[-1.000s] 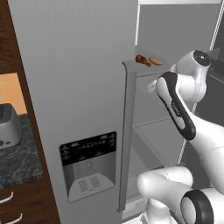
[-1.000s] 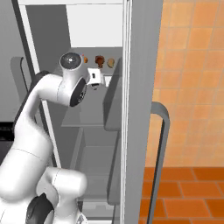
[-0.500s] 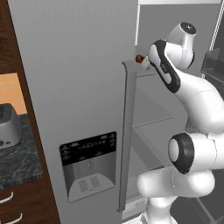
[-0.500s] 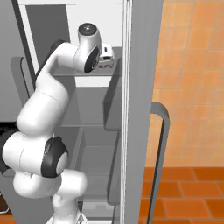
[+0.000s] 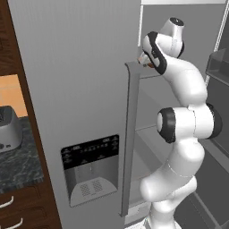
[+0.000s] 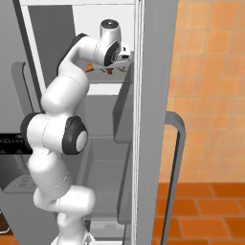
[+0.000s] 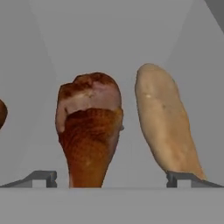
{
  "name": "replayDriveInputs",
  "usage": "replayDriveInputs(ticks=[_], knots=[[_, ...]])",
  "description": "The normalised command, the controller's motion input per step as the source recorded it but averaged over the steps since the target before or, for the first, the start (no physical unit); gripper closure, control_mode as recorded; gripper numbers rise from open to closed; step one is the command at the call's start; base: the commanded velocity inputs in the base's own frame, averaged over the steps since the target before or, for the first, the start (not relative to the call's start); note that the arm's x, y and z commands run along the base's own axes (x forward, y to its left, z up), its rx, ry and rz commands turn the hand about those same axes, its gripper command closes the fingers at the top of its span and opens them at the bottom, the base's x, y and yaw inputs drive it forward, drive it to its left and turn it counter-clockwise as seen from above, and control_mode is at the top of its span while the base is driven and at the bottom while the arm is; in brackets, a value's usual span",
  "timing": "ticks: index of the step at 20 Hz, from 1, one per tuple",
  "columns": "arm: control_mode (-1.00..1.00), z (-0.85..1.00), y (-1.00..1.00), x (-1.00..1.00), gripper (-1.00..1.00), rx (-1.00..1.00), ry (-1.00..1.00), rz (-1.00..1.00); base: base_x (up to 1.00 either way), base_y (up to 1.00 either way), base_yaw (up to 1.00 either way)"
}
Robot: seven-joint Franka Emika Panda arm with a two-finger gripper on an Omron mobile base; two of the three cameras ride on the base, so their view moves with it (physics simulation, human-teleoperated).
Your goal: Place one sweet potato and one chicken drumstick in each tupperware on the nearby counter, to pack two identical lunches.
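Where fridge shelf [image 7: 131, 35] bears chicken drumstick [image 7: 89, 131], sweet potato [image 7: 164, 120].

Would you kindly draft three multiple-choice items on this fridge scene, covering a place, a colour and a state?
1. In the hand view, the sweet potato lies where, relative to the drumstick?
A. to its right
B. to its left
C. on top of it

2. What colour is the fridge door?
A. red
B. grey
C. green

3. The gripper is
A. shut on the drumstick
B. shut on the sweet potato
C. open

Answers: 1 A, the tan oval lies right of the drumstick, apart; 2 B, the door is plain grey; 3 C, the fingertips stand wide, gripping nothing.
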Motion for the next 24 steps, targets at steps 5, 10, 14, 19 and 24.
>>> replayDriveInputs(ticks=[5, 10, 14, 19, 24], knots=[[-1.0, -0.58, 0.02, 0.11, -1.0, -0.01, -0.16, 0.0, 0.0, 0.0, 0.0], [-1.0, -0.33, 0.13, 0.06, -1.0, 0.0, -0.13, 0.0, 0.0, 0.0, 0.0], [-1.0, -0.21, 0.28, -0.03, -1.0, 0.0, 0.0, 0.0, 0.0, 0.0, 0.0], [-1.0, -0.22, 0.03, 0.32, -1.0, 0.0, 0.19, 0.0, 0.0, 0.0, 0.0], [-1.0, -0.43, 0.1, 0.09, -1.0, 0.01, 0.15, 0.0, 0.0, 0.0, 0.0]])
